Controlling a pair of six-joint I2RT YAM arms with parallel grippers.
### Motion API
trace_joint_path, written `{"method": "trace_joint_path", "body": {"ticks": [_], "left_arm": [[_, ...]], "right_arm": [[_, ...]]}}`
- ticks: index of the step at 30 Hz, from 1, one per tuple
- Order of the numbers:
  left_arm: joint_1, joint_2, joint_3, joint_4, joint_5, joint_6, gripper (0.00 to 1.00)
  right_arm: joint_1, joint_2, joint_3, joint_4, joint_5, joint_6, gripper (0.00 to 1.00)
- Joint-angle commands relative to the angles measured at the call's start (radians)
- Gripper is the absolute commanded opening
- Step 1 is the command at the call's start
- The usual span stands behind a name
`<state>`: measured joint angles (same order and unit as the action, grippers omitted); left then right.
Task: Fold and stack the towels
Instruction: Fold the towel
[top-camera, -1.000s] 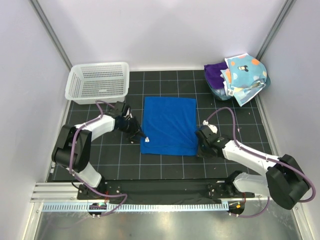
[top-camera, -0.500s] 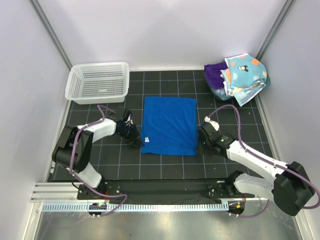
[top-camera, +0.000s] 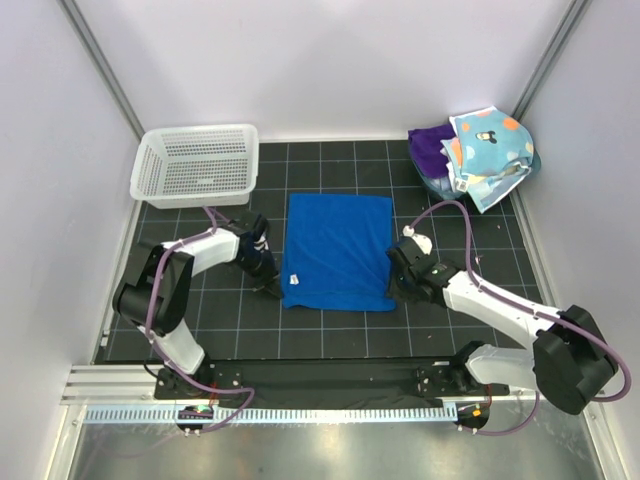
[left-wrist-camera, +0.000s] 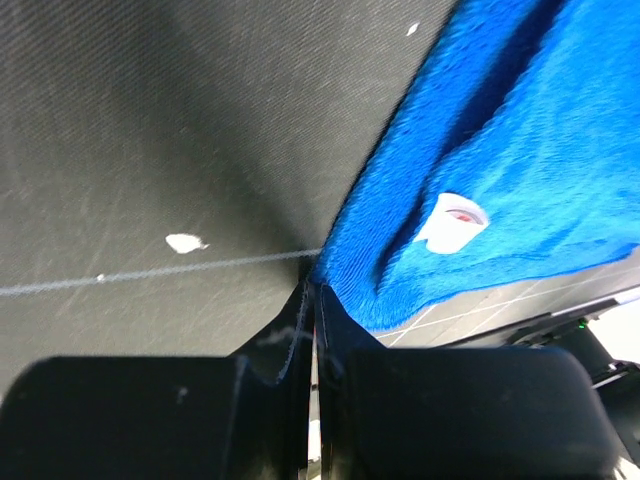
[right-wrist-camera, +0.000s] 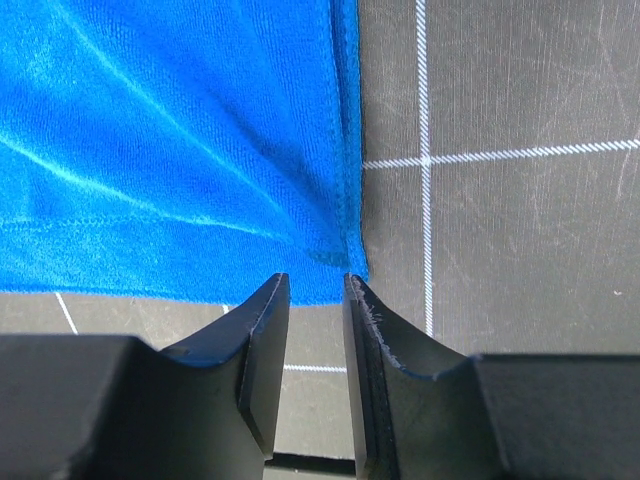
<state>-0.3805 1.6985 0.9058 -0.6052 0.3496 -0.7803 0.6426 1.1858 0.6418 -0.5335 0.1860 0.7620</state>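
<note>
Going left to right: the white plastic mesh basket (top-camera: 195, 165) sits at the far left corner of the counter, well apart from the action. Just in front of it, the left tool (top-camera: 272, 285) is down low at the near left corner of the royal blue terry towel (top-camera: 338, 250). In its wrist view the two fingers are pressed fully together, tips right on the hem, close to the little white tag (left-wrist-camera: 450, 220). I honestly can't tell if any cloth is pinched in there or if it closed just short of the edge.

The towel lies flat in the middle of the counter. Its long axis looks like it runs from the arms toward the back wall, so one short edge faces the robot.

The right tool (top-camera: 398, 290) is mirrored at the near right corner. Its jaws are partly apart, lined up on the corner with nothing between them, so it has hold of nothing.

My guess is one tool per near corner is the setup for lifting that short edge and folding it away across the long axis.

The rest of the towels, a purple one and a pastel polka-dot one (top-camera: 485, 145), are heaped at the far right corner, waiting their turn.
</note>
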Motion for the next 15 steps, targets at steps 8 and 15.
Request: {"method": "trace_joint_path", "body": {"ticks": [8,15], "left_arm": [[-0.003,-0.005,-0.018,-0.165,-0.196,0.087,0.08],[-0.003,-0.094,0.051,-0.185,-0.167,0.125,0.27]], "right_arm": [[0.003,0.014,0.012,0.056,0.04,-0.016,0.36],[0.003,-0.02,0.012,0.04,0.052,-0.016,0.38]]}}
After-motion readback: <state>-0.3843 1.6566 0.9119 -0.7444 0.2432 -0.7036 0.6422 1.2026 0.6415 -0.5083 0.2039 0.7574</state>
